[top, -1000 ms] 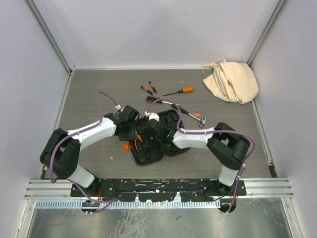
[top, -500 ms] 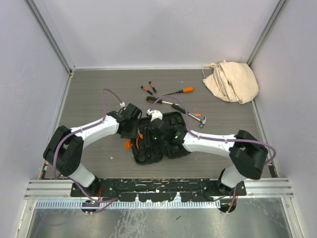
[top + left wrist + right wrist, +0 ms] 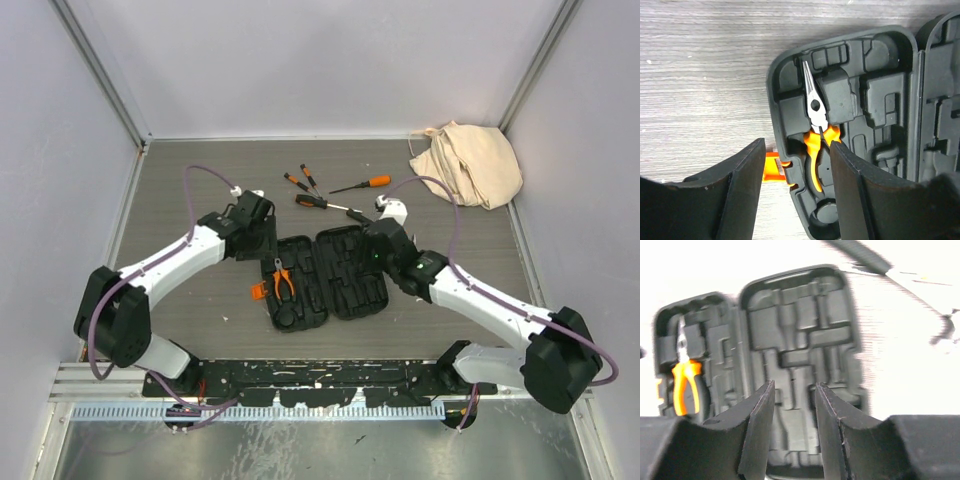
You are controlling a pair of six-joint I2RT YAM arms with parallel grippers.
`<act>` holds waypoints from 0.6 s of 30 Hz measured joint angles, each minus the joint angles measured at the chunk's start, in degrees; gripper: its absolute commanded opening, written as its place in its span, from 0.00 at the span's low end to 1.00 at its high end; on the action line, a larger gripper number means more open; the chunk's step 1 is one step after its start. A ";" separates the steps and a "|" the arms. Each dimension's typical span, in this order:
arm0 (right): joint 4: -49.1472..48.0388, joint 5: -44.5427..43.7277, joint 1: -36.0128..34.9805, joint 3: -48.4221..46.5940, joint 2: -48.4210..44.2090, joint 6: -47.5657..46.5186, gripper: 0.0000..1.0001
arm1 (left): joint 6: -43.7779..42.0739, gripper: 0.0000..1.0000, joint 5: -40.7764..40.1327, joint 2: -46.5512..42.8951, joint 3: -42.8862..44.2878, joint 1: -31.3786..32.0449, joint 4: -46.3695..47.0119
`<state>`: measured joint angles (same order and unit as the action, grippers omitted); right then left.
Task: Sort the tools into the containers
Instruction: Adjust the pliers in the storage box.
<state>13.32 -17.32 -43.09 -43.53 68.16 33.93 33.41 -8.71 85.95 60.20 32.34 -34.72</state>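
The black tool case (image 3: 345,285) lies open flat at the table's middle, moulded slots up, orange latch (image 3: 258,292) at its left edge. Orange-handled pliers (image 3: 281,278) lie in a slot of its left half; they also show in the left wrist view (image 3: 816,125) and the right wrist view (image 3: 684,375). My left gripper (image 3: 264,243) is open and empty, above the case's left edge (image 3: 797,160). My right gripper (image 3: 378,250) is open and empty over the case's right half (image 3: 794,390). Several orange-and-black screwdrivers (image 3: 320,202) lie loose behind the case.
A beige cloth bag (image 3: 466,162) sits in the back right corner. One screwdriver with an orange handle (image 3: 364,184) lies toward it. Grey walls and metal rails close in the table on three sides. My right arm crosses the table right of the case.
Both grippers have drawn back off the case. The right arm has swung right and stretched out. The pliers now lie uncovered in the case's left half.
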 measured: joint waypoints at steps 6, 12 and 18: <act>3.85 0.79 9.14 0.37 -0.42 -3.67 0.44 | -1.14 0.59 -0.02 -3.93 0.02 -3.54 -1.33; 3.72 8.96 15.54 0.37 5.31 -6.71 0.47 | -1.97 0.61 0.09 -7.82 -0.15 -7.72 -2.84; 2.45 15.43 18.82 0.39 10.80 -7.91 0.46 | -2.86 0.61 0.39 -10.36 -0.44 -9.16 -3.48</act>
<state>15.77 -1.89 -24.27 -43.13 78.96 26.02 30.55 -8.32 75.59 59.77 23.18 -38.20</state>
